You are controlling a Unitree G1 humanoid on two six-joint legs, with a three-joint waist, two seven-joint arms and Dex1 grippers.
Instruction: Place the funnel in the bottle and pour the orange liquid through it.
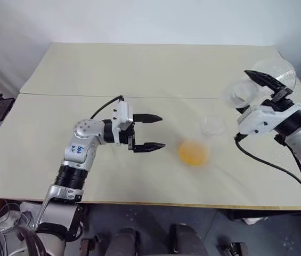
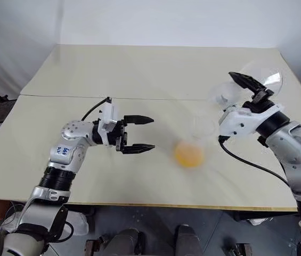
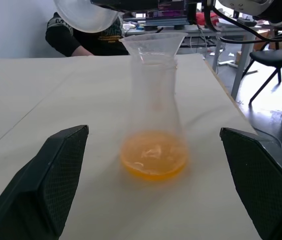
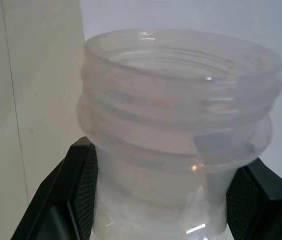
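On the desk (image 1: 139,69), near its front right part, the bottle (image 3: 154,130) stands upright with the funnel (image 3: 153,42) seated in its neck. The orange liquid (image 1: 193,152) lies in the bottle's wide base. The left claw (image 1: 149,132) is level with the bottle, pointing at it, jaws spread to full width and empty; the bottle stands between the finger lines in the left wrist view but apart from both pads.

The right claw (image 1: 258,85) is raised above and to the right of the bottle. It is clamped on the threaded neck of a clear flask (image 4: 180,115), which looks drained.

Hazards, judged from this state:
- The bottle is unsupported. Any sweep of the left claw toward it could strike the narrow body and tip it, spilling the liquid.
- The funnel sits loose; a knock from the flask passing overhead could dislodge it.
- Residual drops in the tilted flask could fall onto the desk.
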